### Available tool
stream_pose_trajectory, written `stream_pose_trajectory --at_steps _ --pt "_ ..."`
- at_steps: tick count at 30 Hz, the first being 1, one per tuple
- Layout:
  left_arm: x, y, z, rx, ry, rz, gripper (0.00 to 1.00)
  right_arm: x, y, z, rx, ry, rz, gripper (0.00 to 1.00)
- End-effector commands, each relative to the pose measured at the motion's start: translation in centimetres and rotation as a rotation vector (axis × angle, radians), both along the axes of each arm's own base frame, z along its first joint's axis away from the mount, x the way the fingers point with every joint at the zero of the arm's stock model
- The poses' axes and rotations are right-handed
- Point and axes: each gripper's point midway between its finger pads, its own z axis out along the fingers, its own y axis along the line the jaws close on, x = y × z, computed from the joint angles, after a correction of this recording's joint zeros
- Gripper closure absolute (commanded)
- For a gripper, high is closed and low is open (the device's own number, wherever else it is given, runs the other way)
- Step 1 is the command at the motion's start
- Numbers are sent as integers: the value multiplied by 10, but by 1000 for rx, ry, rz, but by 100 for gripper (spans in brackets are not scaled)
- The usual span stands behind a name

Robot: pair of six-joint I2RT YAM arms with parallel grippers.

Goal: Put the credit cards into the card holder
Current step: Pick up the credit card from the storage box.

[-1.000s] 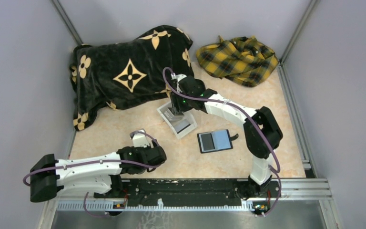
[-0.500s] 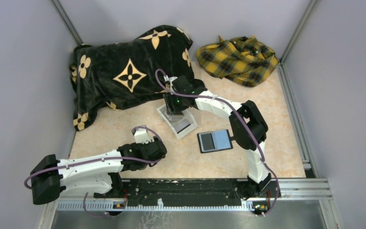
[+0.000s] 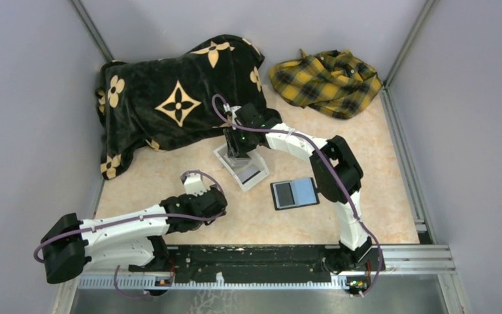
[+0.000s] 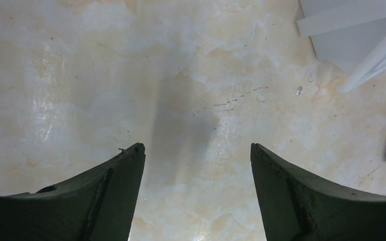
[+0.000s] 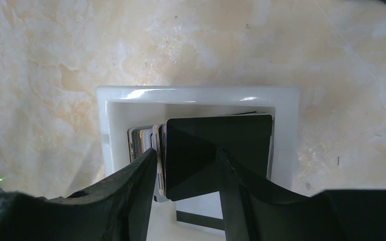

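The desk (image 3: 170, 186) is showing cream-and-peach marbling. At eleven o'clock a black blanket (image 3: 163, 98) is displaying tan flower and diamond motifs. At one o'clock a cloth (image 3: 327, 82) is showing yellow-and-dark plaid. In the white box (image 5: 196, 94), the front one of the credit cards (image 5: 221, 133) is showing black, and the others behind it are showing many-coloured edges. The card holder (image 3: 295, 193) is showing black edges around a grey-blue inside.

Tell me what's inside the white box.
The white box holds credit cards on edge, a black card showing its face. The right gripper covers the far part; in the near part lies a pale grey card with a dark stripe.
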Motion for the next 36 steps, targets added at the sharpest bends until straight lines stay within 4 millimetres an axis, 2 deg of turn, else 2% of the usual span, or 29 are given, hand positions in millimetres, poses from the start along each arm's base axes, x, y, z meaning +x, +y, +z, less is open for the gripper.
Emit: stream_pose_trajectory --at_steps 1,16,28,33,36 --pt "3 -4 0 -19 -4 -16 17 -6 16 20 83 -11 40 54" --pt "7 -8 -4 -28 3 -31 18 -20 25 55 135 -39 48 61" --pt "13 -11 -10 -31 15 -35 20 -22 17 54 81 -70 32 78" --pt "17 -11 -8 -35 8 -32 20 -19 10 64 13 -149 7 81" --pt "20 -13 -5 -37 2 -34 20 -14 3 72 -18 -194 -17 88"
